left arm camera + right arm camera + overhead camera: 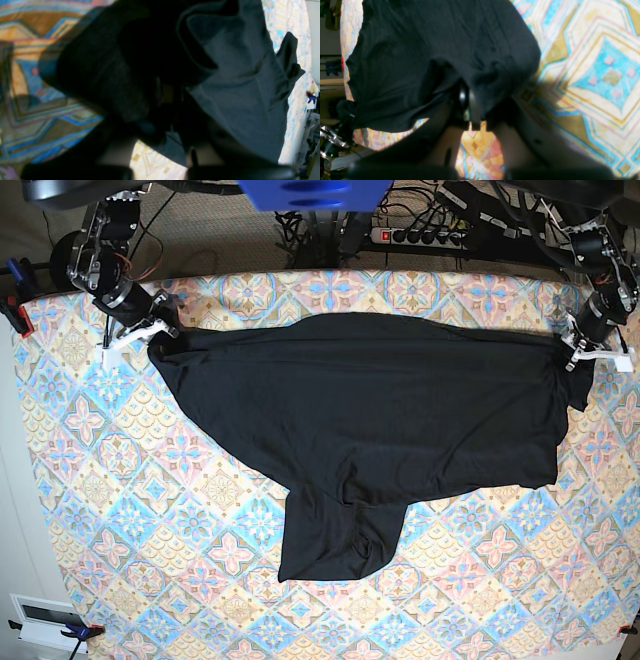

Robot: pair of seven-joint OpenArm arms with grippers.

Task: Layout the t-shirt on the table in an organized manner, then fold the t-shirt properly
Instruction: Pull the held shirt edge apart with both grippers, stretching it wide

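The black t-shirt [370,400] lies stretched wide across the far half of the table [120,510], with one part trailing toward the near edge. My right gripper [152,338] is shut on the shirt's left end. In the right wrist view the fingertips [467,107] pinch a bunched edge of the t-shirt [425,45]. My left gripper [572,352] is shut on the shirt's right end. In the left wrist view the t-shirt [245,82] drapes over the gripper [162,100] and hides most of the fingers.
A power strip and cables [430,235] lie beyond the table's far edge. Clamps [12,308] hold the tablecloth at its left edge and near left corner [75,632]. The patterned cloth shows bare on the near half of the table [480,580].
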